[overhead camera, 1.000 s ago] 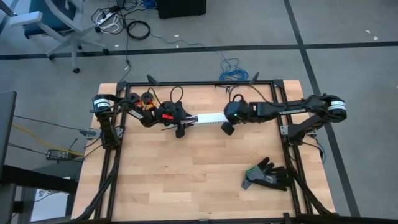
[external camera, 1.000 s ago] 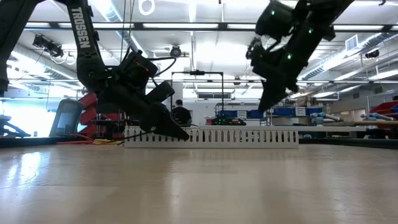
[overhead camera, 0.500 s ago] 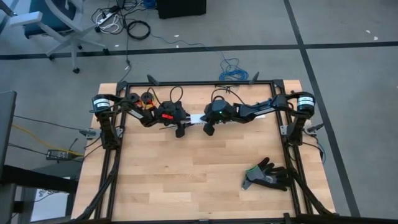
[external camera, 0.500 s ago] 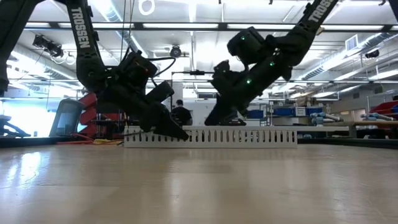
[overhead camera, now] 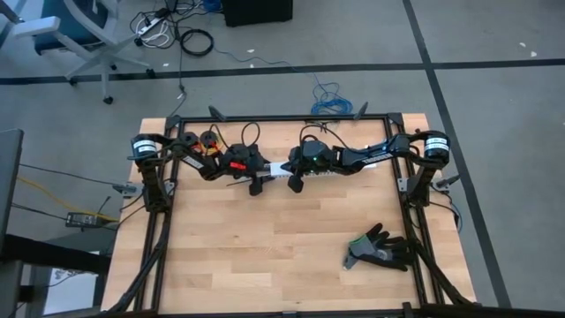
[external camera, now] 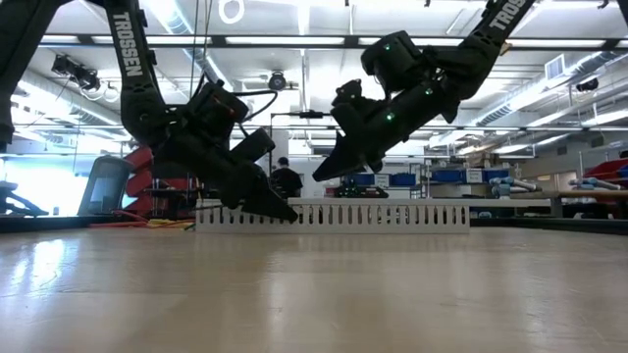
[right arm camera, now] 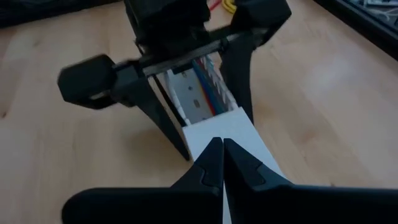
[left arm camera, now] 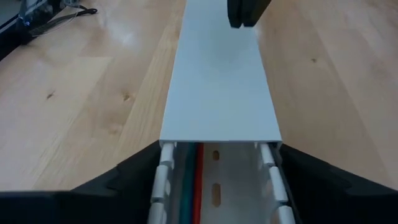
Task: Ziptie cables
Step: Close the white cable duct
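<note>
1. Left gripper (overhead camera: 256,184) at about 10 o'clock on the table (overhead camera: 265,256), fingers spread wide on either side of the duct (left arm camera: 217,93), likely to steady it.
2. Cables (left arm camera: 194,186) lie inside the duct's open end, between those fingers; we see red and blue-green strands.
3. Right gripper (overhead camera: 296,182) pinched together, empty, tip over the duct's lid just at 3 o'clock of the left; we guess to press or slide it.
4. Ziptie: we can't find it.

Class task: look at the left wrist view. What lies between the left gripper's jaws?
The open end of the white slotted duct sits between the left gripper jaws, with the cables lying inside it. The duct's white cover runs onward from there.
</note>
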